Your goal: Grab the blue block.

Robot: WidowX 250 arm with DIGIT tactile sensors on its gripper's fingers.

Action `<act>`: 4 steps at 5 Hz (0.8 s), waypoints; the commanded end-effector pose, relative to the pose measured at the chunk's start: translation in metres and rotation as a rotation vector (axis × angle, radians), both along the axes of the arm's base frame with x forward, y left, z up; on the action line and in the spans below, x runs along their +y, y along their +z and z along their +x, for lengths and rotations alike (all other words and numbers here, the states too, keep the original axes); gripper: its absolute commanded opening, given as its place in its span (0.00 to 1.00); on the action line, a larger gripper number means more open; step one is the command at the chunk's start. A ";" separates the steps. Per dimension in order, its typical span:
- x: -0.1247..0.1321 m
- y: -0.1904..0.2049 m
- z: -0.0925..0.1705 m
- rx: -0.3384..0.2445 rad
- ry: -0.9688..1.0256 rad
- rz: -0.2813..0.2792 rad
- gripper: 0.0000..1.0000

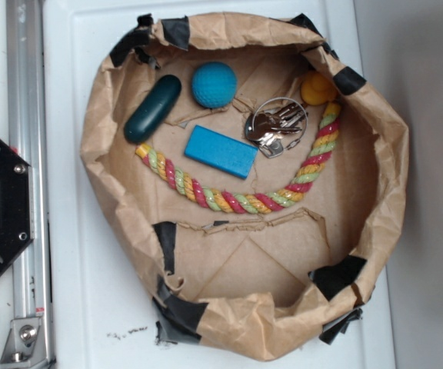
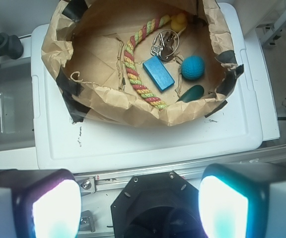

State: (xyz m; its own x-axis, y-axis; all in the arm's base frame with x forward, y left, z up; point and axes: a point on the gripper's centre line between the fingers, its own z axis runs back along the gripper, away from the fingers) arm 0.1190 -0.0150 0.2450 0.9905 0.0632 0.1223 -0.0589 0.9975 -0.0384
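Observation:
The blue block [image 1: 221, 151] is a flat sky-blue slab lying on the floor of a brown paper nest [image 1: 375, 154], just above the curve of a striped rope [image 1: 237, 201]. In the wrist view the blue block [image 2: 158, 73] lies far ahead, between the rope [image 2: 135, 69] and a teal ball [image 2: 192, 67]. My gripper [image 2: 140, 208] is open, its two glowing pads far apart at the bottom corners, hanging above the black robot base [image 2: 153, 208] and well short of the nest. The gripper does not show in the exterior view.
Inside the nest lie a teal dimpled ball [image 1: 214, 84], a dark teal capsule case [image 1: 153, 108], a bunch of keys on a ring [image 1: 274, 125] and a yellow rubber duck [image 1: 317, 89]. The nest sits on a white lid [image 1: 75, 231]. A metal rail [image 1: 28, 192] runs along the left.

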 end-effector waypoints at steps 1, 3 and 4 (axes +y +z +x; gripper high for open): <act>0.000 0.000 0.000 0.000 0.000 0.000 1.00; 0.013 -0.079 0.101 -0.023 -0.067 0.069 1.00; 0.020 -0.117 0.130 -0.004 -0.097 0.103 1.00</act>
State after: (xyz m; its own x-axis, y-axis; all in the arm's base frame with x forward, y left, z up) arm 0.2463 0.0026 0.1176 0.9944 -0.0582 0.0879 0.0529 0.9967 0.0616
